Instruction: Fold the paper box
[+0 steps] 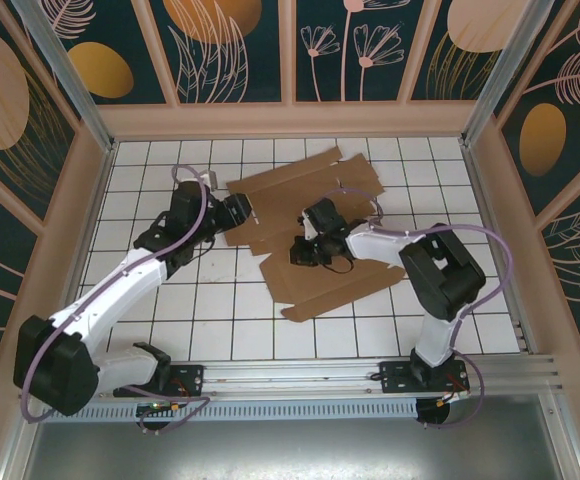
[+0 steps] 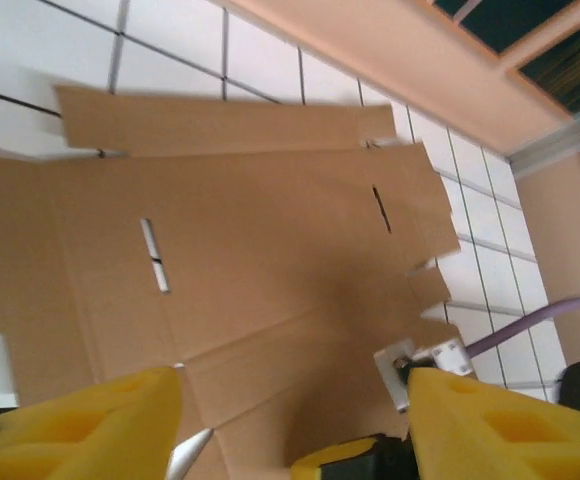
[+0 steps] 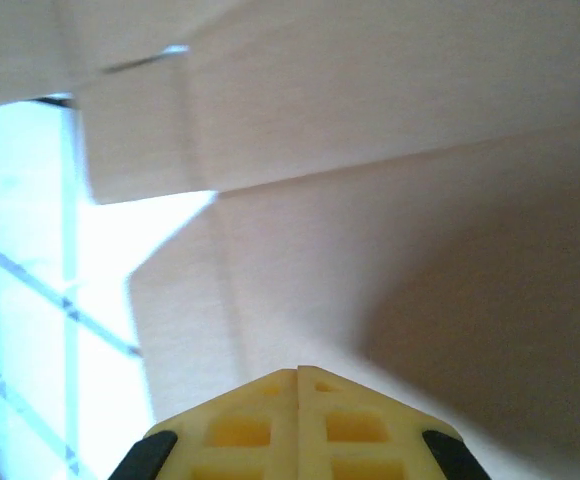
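Yellow right fingers sit pressed together, tip against tip, with nothing seen between them. They hang low over the plain brown cardboard of the paper box, near its middle. Left fingers stand spread apart and empty at the sheet's left edge, pointing across it toward the right arm. They do not touch the cardboard. Under both, the box lies unfolded and mostly flat on the white tiled desk, toward the far middle. Its flaps are splayed outward, and two narrow slots show in its panels. Both arms reach in from the near edge.
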